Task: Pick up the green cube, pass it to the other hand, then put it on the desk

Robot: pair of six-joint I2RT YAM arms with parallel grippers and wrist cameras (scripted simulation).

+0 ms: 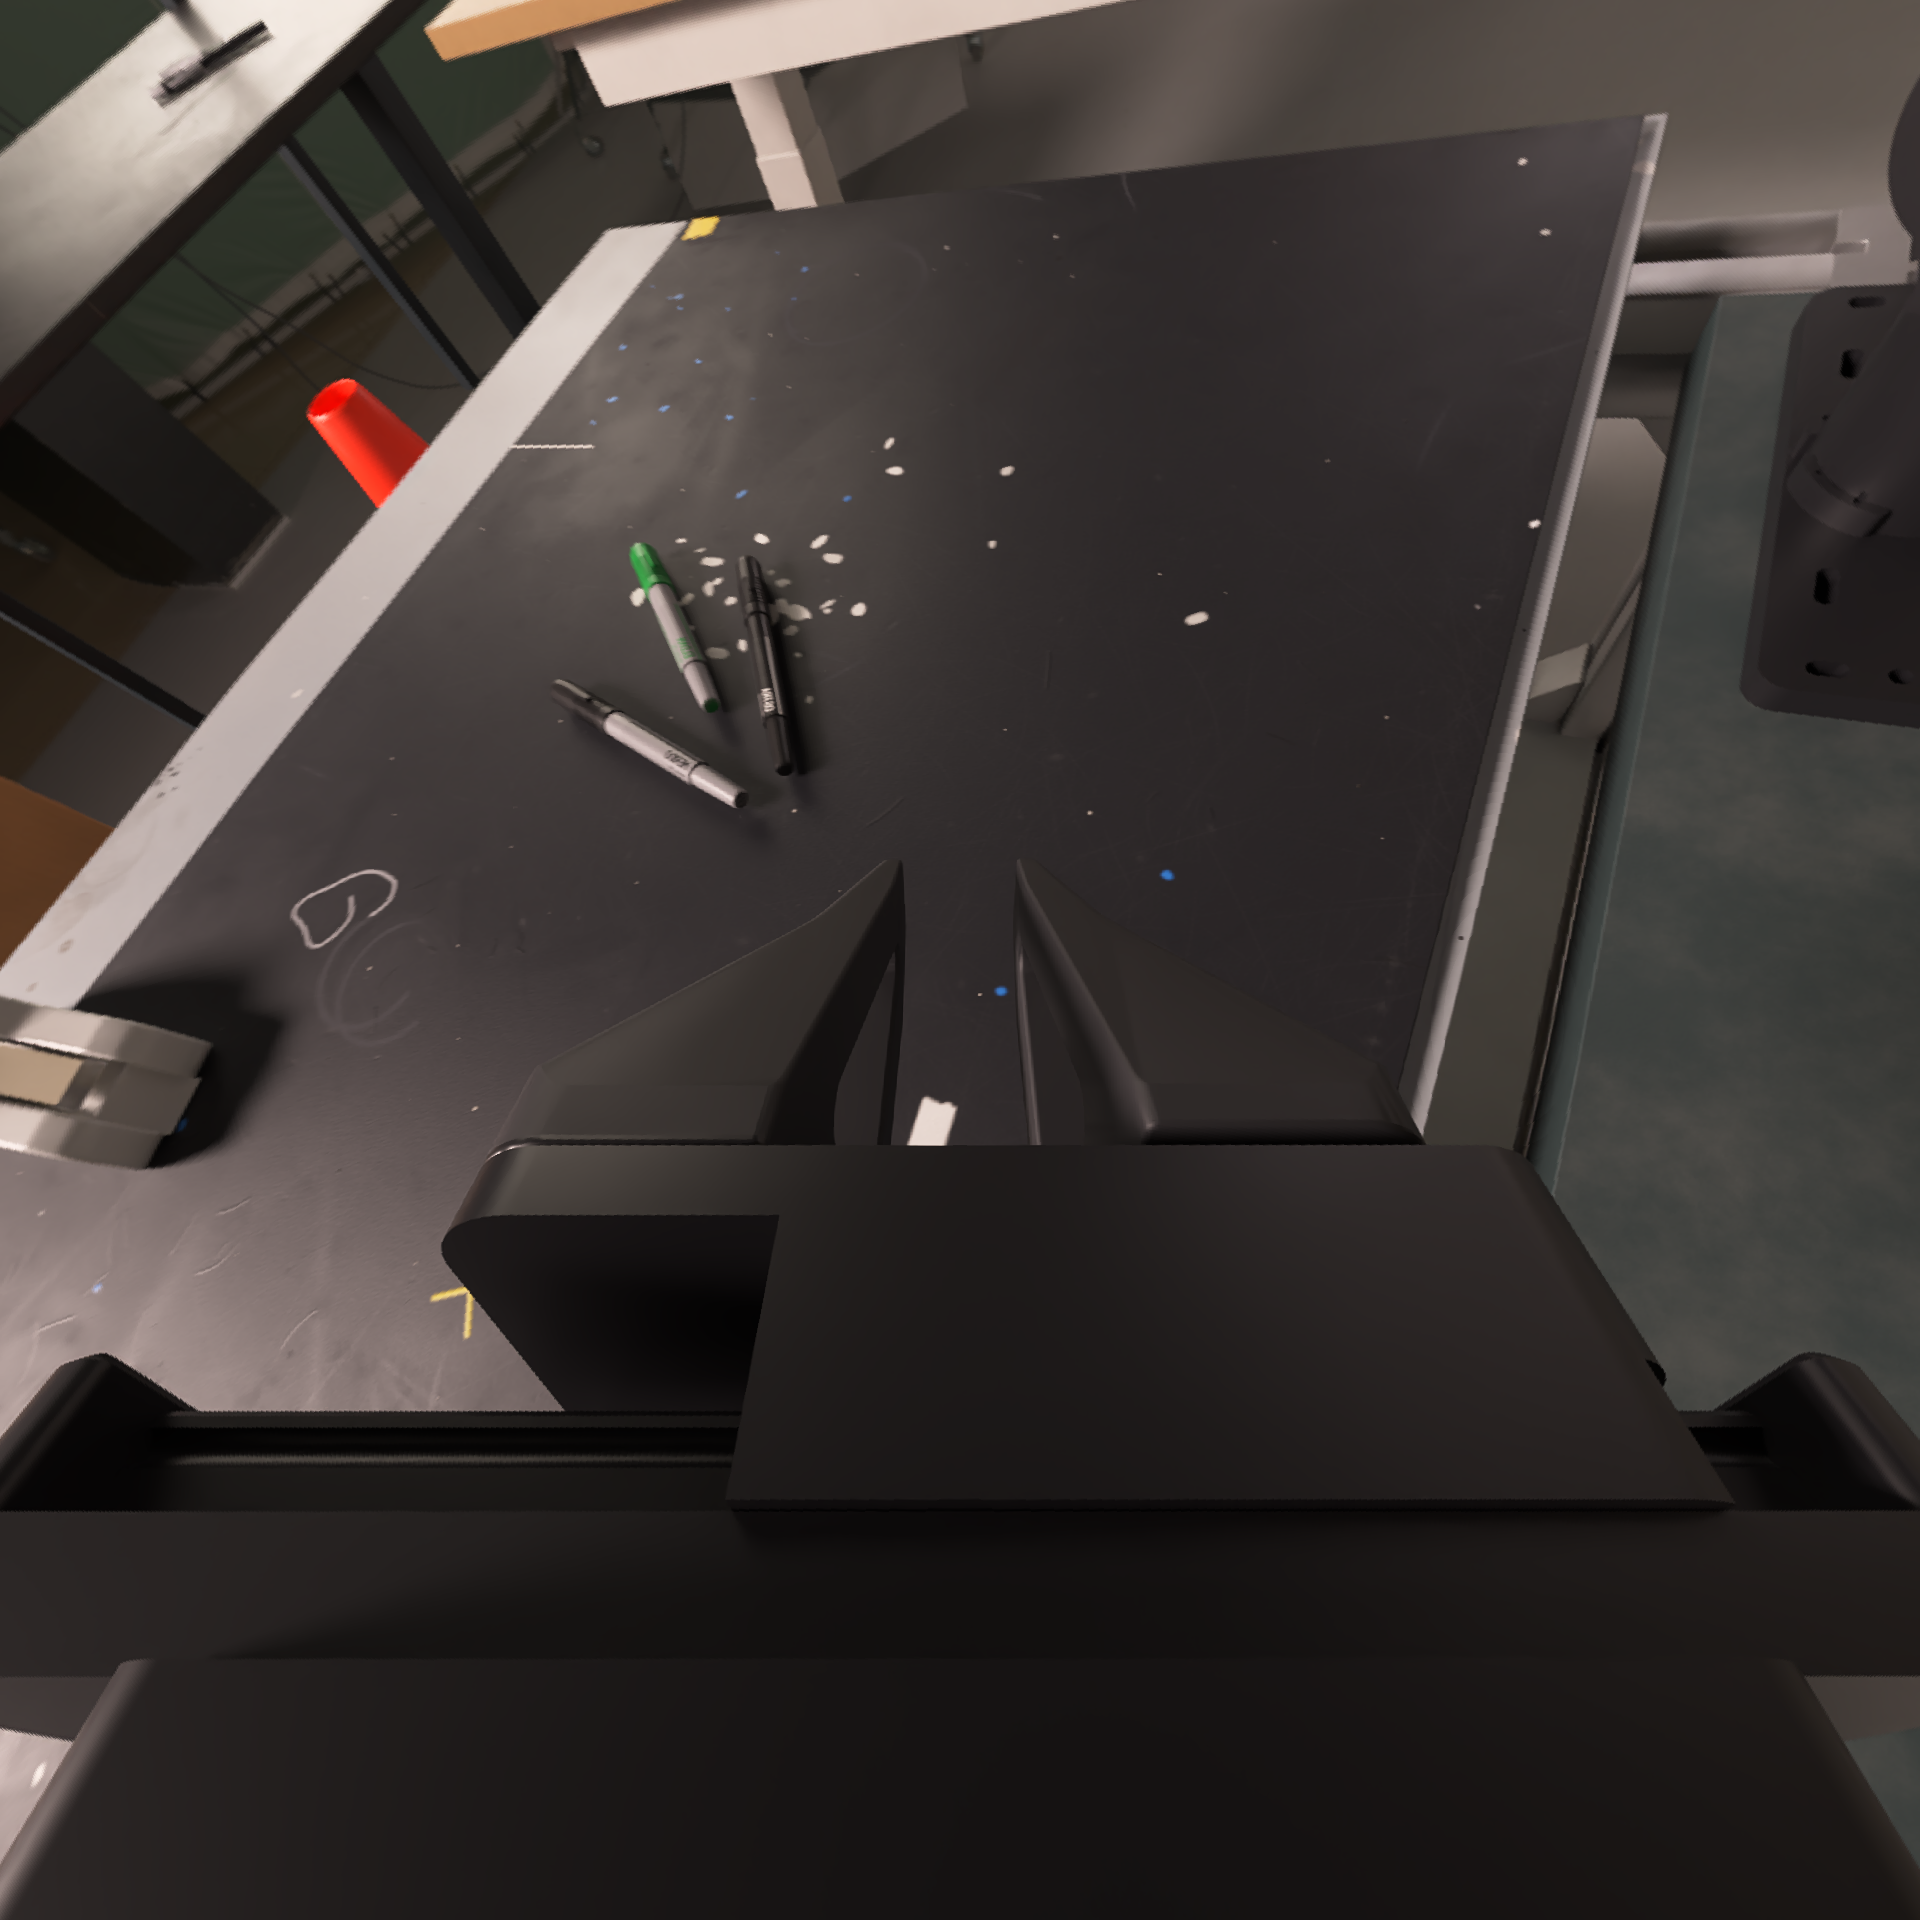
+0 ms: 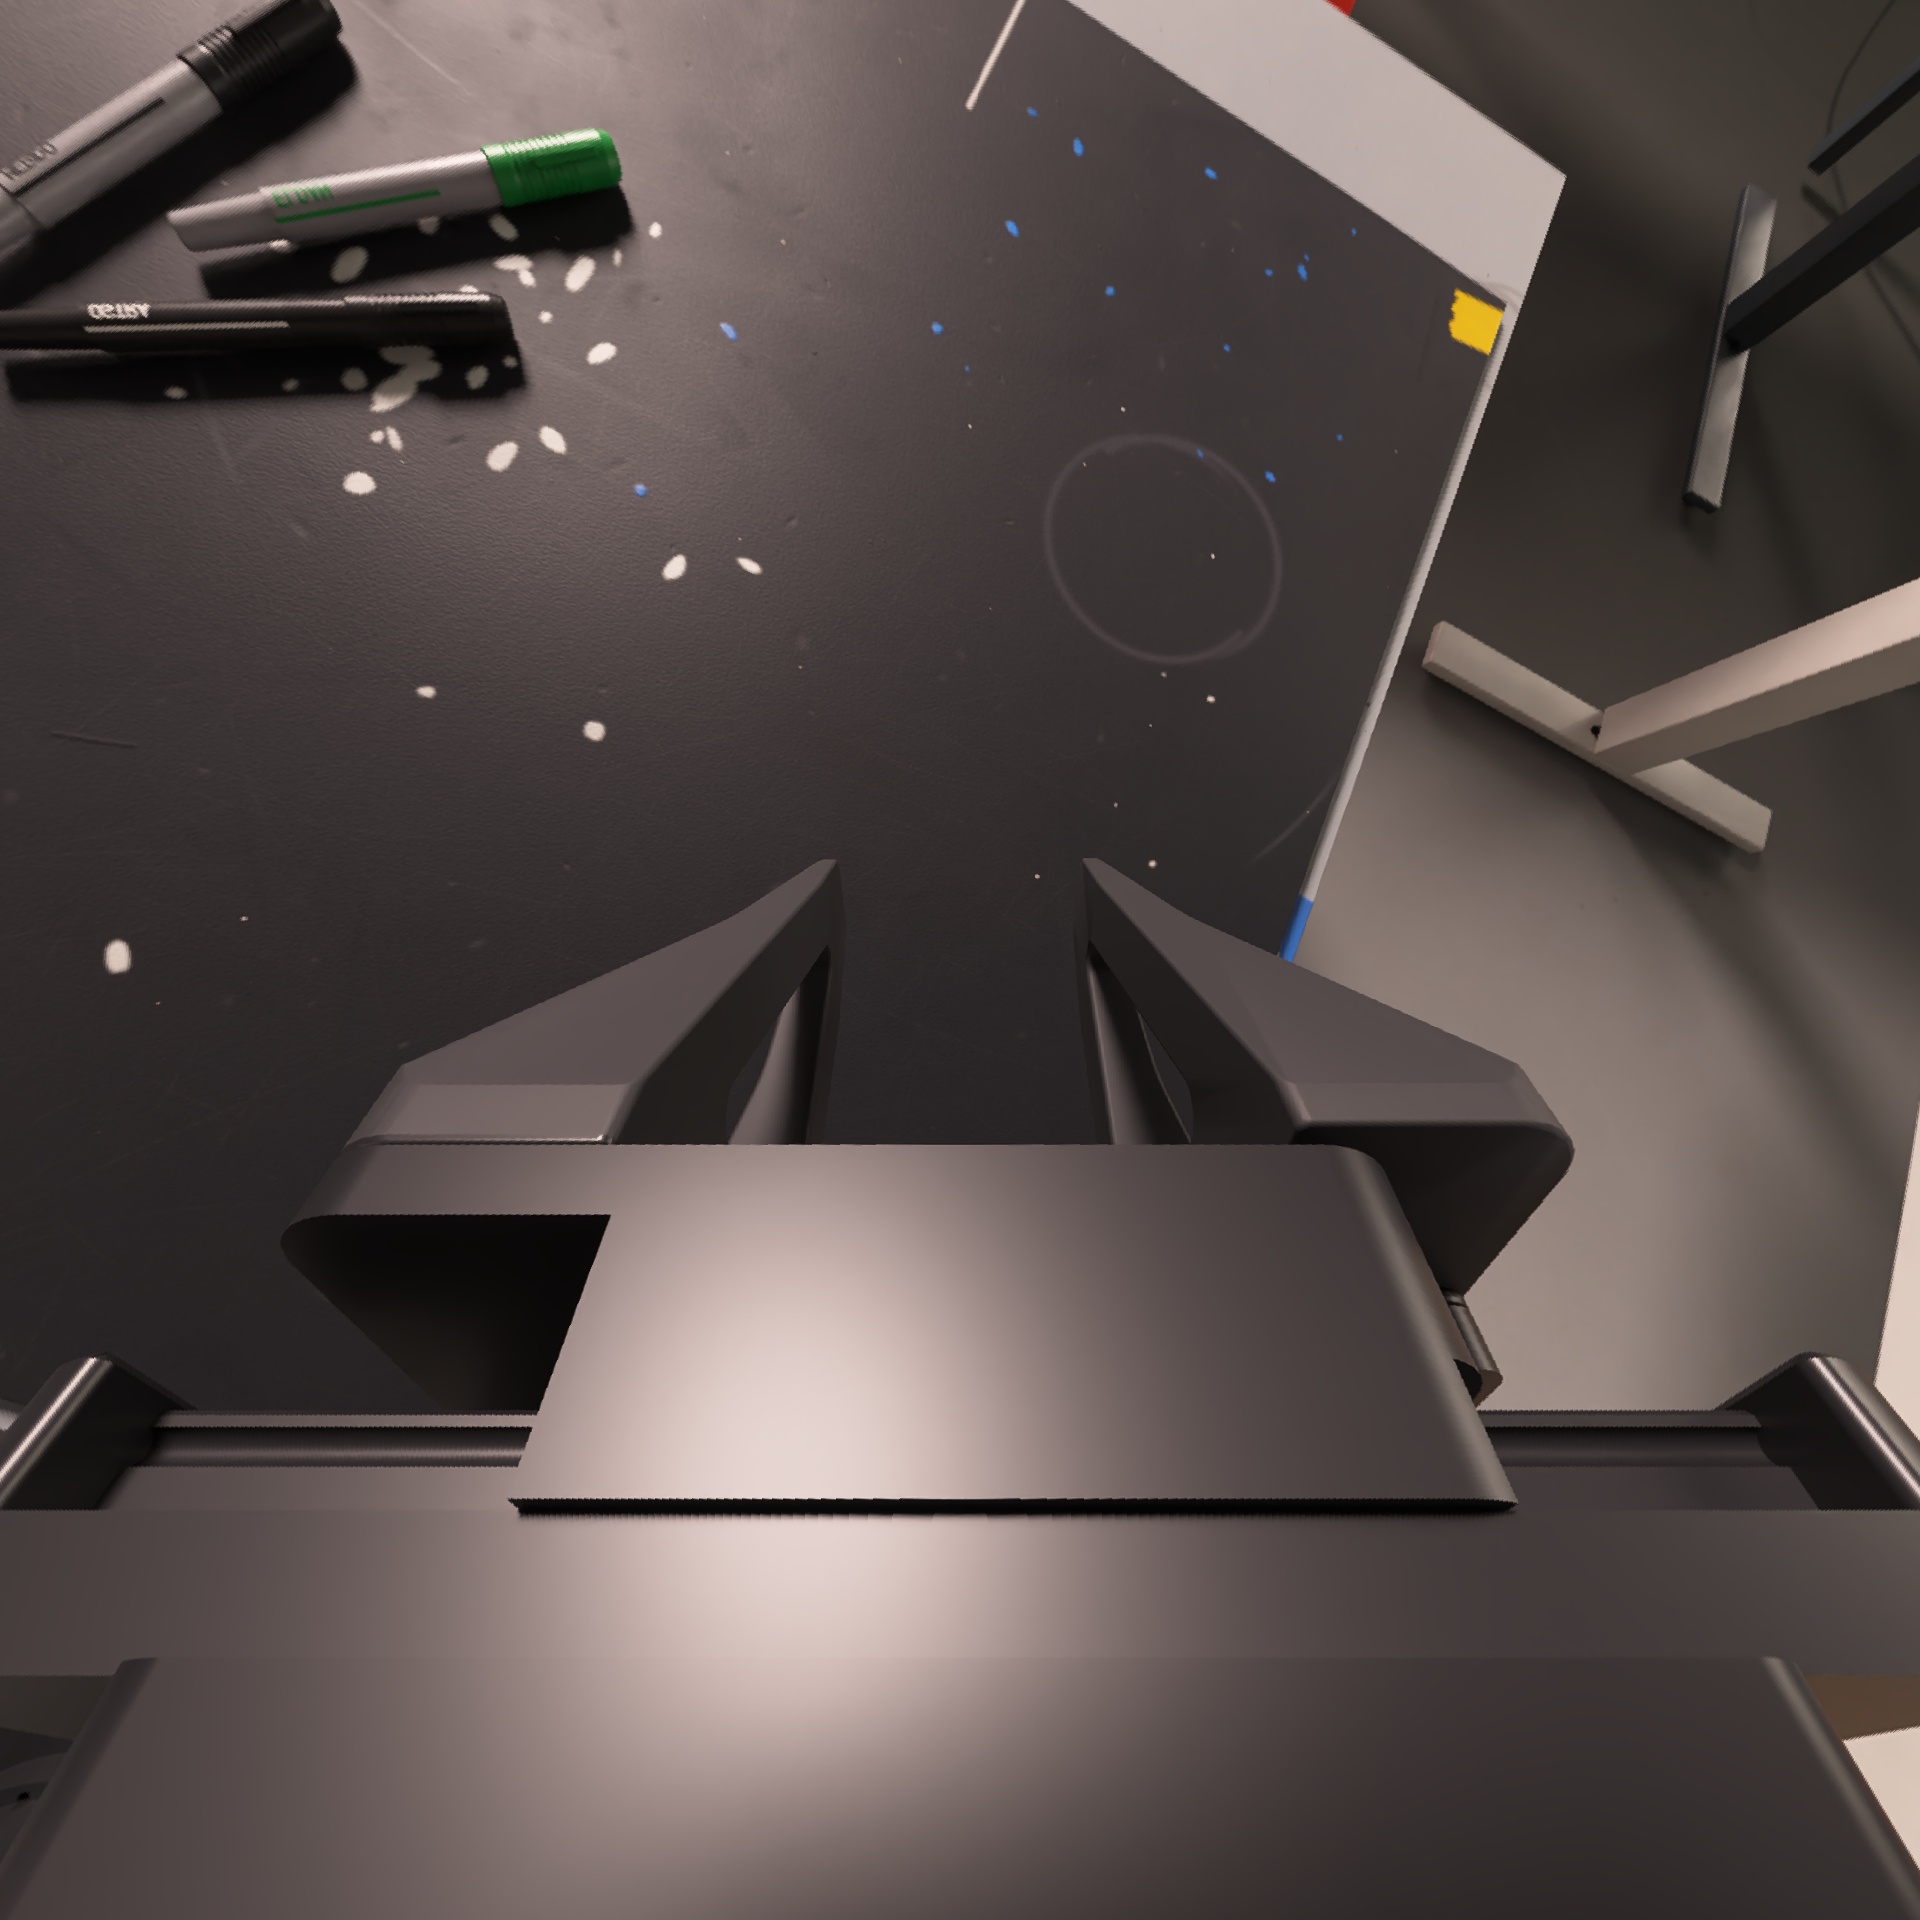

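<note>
Though both wrist views take in much of the dark, paint-flecked desk top (image 1: 1195, 468), the green cube shows in neither. Both grippers hang over it with fingers apart and nothing between: the left gripper (image 1: 958, 864) narrowly, the right gripper (image 2: 961, 862) wider. 3 marker pens lie close together: a black-capped grey one (image 1: 649, 744), cut off in the right view, a green-capped one (image 1: 675, 625), and a slim black one (image 1: 767, 665).
</note>
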